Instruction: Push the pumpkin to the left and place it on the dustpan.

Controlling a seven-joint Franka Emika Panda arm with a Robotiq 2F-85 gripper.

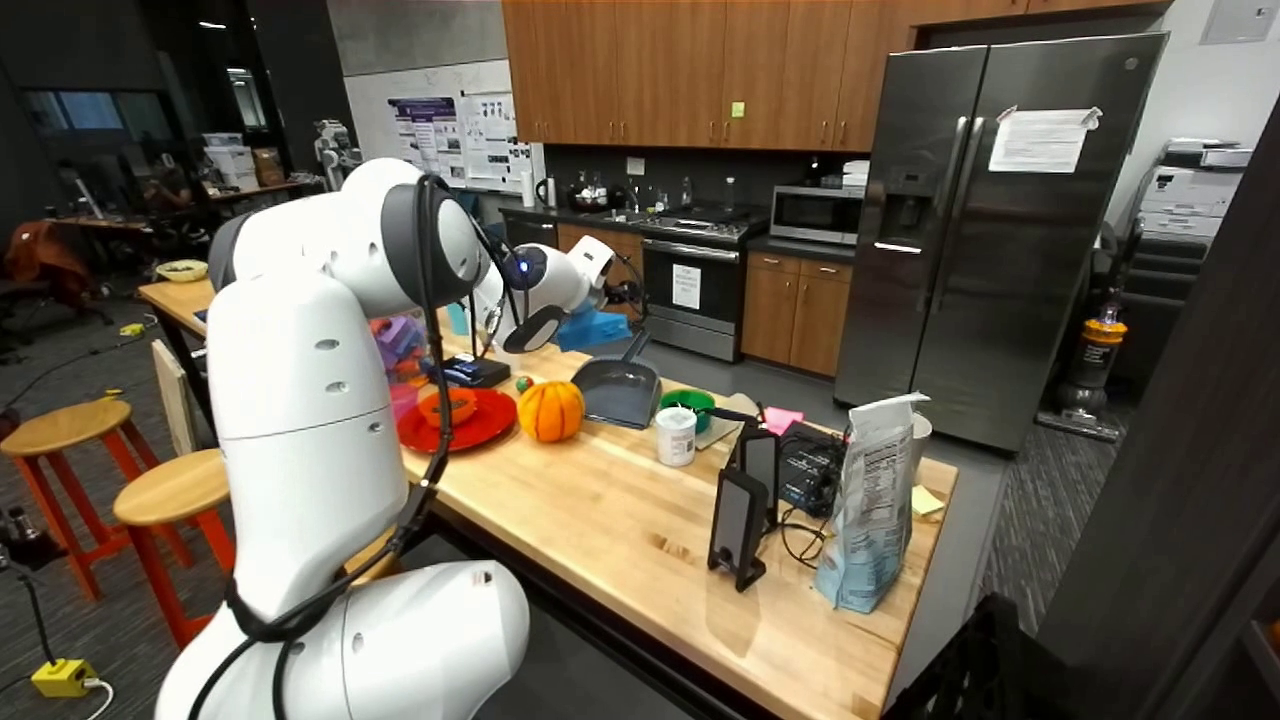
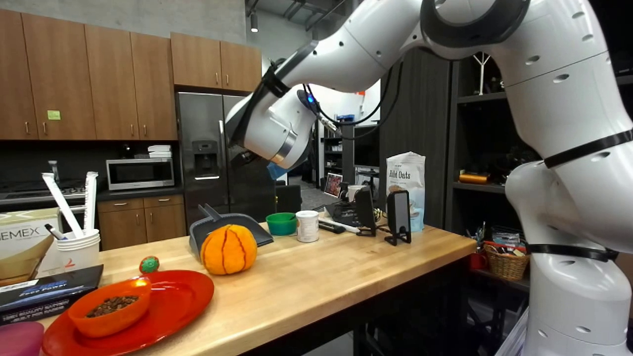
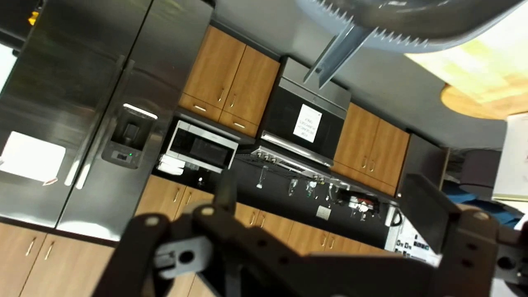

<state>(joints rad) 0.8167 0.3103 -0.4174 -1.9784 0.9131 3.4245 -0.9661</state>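
The orange ribbed pumpkin sits on the wooden table in both exterior views. The dustpan is grey with an upright handle. It stands beside the pumpkin near the table's far edge in both exterior views, and I cannot tell if they touch. The wrist view shows the dustpan's rim and handle at the top; the pumpkin is out of view there. My gripper is open, its two fingers wide apart with nothing between them. In an exterior view the gripper hangs above the dustpan's handle, well above the table.
A red plate with an orange bowl stands beside the pumpkin, with a small green-red ball nearby. A green bowl, a white tub, speakers and an oats bag stand on the dustpan's other side.
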